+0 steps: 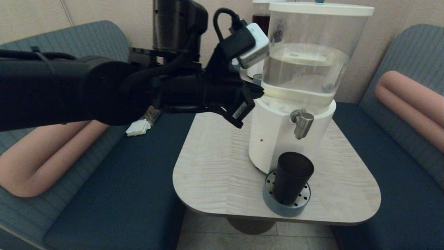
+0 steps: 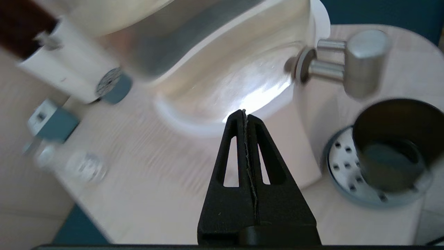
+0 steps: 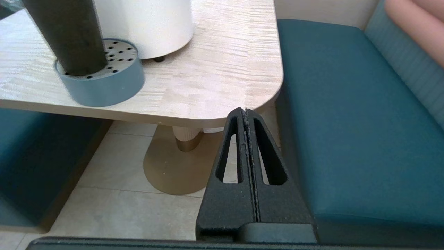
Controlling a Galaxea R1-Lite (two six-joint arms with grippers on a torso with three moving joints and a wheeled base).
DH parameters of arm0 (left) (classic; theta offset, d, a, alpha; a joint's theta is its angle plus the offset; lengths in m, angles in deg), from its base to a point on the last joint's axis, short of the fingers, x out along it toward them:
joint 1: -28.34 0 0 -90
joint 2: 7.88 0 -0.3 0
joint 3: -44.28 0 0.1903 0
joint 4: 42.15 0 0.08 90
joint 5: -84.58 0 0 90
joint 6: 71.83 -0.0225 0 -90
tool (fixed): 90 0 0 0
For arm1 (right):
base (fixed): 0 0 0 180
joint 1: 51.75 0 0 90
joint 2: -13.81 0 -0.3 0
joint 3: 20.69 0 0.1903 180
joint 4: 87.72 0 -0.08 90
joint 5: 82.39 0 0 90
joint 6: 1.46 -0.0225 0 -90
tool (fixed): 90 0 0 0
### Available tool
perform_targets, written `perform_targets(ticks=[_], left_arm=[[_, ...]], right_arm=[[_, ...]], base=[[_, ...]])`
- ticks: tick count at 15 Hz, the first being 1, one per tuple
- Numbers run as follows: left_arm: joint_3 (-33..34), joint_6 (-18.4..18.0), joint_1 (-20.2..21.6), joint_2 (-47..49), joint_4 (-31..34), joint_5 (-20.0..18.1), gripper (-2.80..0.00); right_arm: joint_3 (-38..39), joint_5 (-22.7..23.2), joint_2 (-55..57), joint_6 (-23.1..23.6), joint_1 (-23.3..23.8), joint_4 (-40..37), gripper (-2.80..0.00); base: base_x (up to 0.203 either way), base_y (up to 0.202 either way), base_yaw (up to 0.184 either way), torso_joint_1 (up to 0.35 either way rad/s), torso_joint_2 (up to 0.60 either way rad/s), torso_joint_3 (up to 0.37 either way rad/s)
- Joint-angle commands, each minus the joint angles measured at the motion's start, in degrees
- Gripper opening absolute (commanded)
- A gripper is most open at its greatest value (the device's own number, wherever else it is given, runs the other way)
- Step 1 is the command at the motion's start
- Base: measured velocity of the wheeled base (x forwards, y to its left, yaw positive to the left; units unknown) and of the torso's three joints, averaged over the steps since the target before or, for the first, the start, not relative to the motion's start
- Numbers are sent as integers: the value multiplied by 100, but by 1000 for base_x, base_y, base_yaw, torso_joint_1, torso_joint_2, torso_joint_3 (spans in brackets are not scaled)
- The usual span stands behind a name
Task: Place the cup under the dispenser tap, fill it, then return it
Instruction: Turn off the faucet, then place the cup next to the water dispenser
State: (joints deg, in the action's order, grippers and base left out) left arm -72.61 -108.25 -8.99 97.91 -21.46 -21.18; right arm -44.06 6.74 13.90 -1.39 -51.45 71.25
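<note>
Left end effector [image 2: 244,114], pinched together empty, hovers beside the dispenser tap [image 1: 302,123]; the cup [image 1: 291,177] stands upright beneath it.

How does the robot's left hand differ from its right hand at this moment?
The left hand is raised over the table, close beside the water dispenser; the right hand hangs low, off the table's corner, over the floor. The left hand's camera looks down into the cup; the right hand's camera sees it from the side. Both are shut and empty.
</note>
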Motion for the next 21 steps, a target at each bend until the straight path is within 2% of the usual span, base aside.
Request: perform_targets(ticks=[1, 3, 5, 6, 7, 8, 9, 12, 13, 14, 16, 18, 21], left_arm=[[899, 385, 167, -1245, -67, -138, -280], [2137, 1374, 224, -2182, -201, -387, -280], [3673, 2110, 390, -2786, -871, -697, -280], [4394, 2348, 513, -2901, -1502, -896, -280], [5116, 2572, 648, -2895, -2489, -1096, -280], [5642, 2751, 747, -2726, -3797, -1254, -280], [5912, 2869, 806, -2413, -4754, -1364, -280], [6250, 3179, 901, -845, -6934, -1613, -280], [6291, 3276, 914, -524, -7342, -1708, 0], [6309, 3364, 923, -259, -7674, -1829, 0], [6097, 3404, 937, -63, -7859, -2045, 0], [6025, 3236, 938, 94, -7870, -2301, 0], [5939, 2976, 906, 481, -7837, -2480, 0]], right_arm=[[88, 0, 8, 2, 5, 8, -280], [79, 0, 8, 2, 5, 3, -280], [86, -3, 8, 2, 5, 3, -280], [81, 0, 8, 2, 5, 3, -280], [79, -7, 8, 2, 5, 4, -280], [88, -9, 8, 2, 5, 3, -280], [88, 0, 8, 2, 5, 3, -280], [88, 0, 8, 2, 5, 11, -280], [88, 0, 8, 2, 5, 3, -280], [88, 0, 8, 2, 5, 3, -280], [79, -1, 8, 2, 5, 3, -280], [79, -8, 8, 2, 5, 3, -280], [79, 0, 8, 2, 5, 12, -280]], base=[[0, 0, 0, 0, 0, 0], [0, 0, 0, 0, 0, 0], [0, 0, 0, 0, 0, 0], [0, 0, 0, 0, 0, 0], [0, 0, 0, 0, 0, 0], [0, 0, 0, 0, 0, 0], [0, 0, 0, 0, 0, 0], [0, 0, 0, 0, 0, 0], [0, 0, 0, 0, 0, 0], [0, 0, 0, 0, 0, 0], [0, 0, 0, 0, 0, 0], [0, 0, 0, 0, 0, 0], [0, 0, 0, 0, 0, 0]])
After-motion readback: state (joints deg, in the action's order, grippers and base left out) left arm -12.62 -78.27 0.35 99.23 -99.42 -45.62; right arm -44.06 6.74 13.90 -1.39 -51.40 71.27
